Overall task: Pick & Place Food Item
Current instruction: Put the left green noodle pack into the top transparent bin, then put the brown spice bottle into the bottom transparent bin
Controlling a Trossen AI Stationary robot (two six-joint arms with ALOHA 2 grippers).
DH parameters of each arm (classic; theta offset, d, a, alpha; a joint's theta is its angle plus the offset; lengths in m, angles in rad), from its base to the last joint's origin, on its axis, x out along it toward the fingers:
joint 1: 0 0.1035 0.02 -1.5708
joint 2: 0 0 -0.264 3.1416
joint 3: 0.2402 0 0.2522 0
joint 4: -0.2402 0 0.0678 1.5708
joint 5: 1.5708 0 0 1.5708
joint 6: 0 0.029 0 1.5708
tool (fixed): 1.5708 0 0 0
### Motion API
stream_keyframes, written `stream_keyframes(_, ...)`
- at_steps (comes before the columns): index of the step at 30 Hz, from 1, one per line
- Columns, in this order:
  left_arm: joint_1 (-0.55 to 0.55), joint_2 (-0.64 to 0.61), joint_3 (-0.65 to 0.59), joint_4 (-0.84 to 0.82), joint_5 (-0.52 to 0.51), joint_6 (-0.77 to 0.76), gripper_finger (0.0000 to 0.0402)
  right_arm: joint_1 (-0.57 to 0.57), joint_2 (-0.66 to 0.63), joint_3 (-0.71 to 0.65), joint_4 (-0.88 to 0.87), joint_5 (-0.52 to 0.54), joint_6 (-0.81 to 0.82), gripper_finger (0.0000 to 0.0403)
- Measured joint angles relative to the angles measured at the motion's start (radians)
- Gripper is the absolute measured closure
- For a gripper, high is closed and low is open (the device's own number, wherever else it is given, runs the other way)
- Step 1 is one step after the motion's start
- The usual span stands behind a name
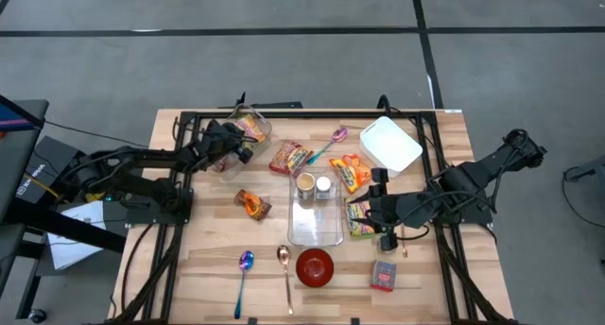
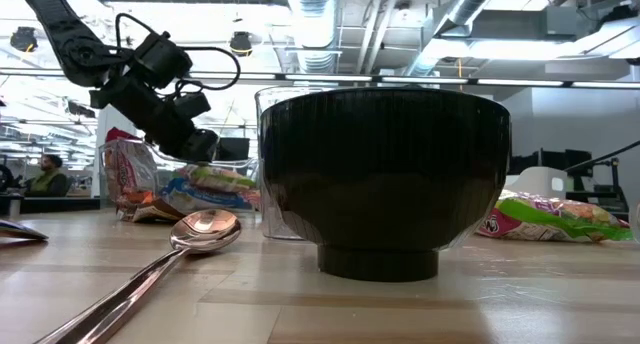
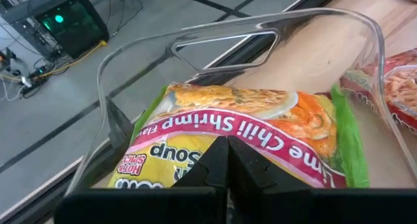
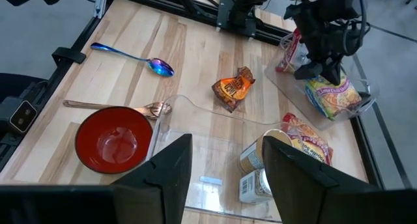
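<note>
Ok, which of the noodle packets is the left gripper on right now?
The Lime Chili Shrimp packet inside the clear tub at the table's far left. The left gripper is shut on it; a red one is also in the tub, and the others lie loose mid-table.

Left pincer (image 1: 248,147) fingers together, arm reaching far; right pincer (image 1: 371,210) spread, arm mid-table

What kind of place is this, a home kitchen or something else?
Probably a robotics lab or workshop, not a kitchen: exposed ceiling ducts, a bare grey floor, and a wooden table in a black frame, with two arms.
</note>
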Motion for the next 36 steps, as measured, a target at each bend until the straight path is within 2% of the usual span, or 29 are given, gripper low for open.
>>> stream_keyframes(10,0.002,0.0,0.025,-0.012,-0.012,0.013,0.0401,0.0,0.0,0.0,0.0,0.0,0.0,0.0223)
stream_keyframes(14,-0.004,0.0,0.042,0.044,-0.012,0.012,0.0401,0.0,0.0,0.0,0.0,0.0,0.0,0.0223)
stream_keyframes(18,-0.026,-0.031,0.044,0.097,-0.011,0.039,0.0398,0.0,0.0,0.0,0.0,0.0,0.001,0.0223)
stream_keyframes(22,-0.059,-0.101,0.044,0.1,0.01,0.074,0.0379,0.0,0.0,0.0,-0.005,0.0,0.005,0.0223)
stream_keyframes(25,-0.091,-0.169,0.044,0.098,0.118,0.102,0.0356,0.0,0.0,0.0,-0.005,0.0,0.008,0.0223)
stream_keyframes(27,-0.116,-0.215,0.044,0.106,0.231,0.105,0.0339,0.0,0.0,0.0,-0.005,0.0,0.008,0.0223)
stream_keyframes(33,-0.223,-0.354,0.044,0.108,0.767,0.089,0.0301,0.0,0.0,0.0,-0.01,0.0,0.028,0.0223)
stream_keyframes(36,-0.313,-0.399,0.044,0.092,0.918,0.03,0.0291,0.0,0.0,0.0,-0.028,0.0,0.046,0.0223)
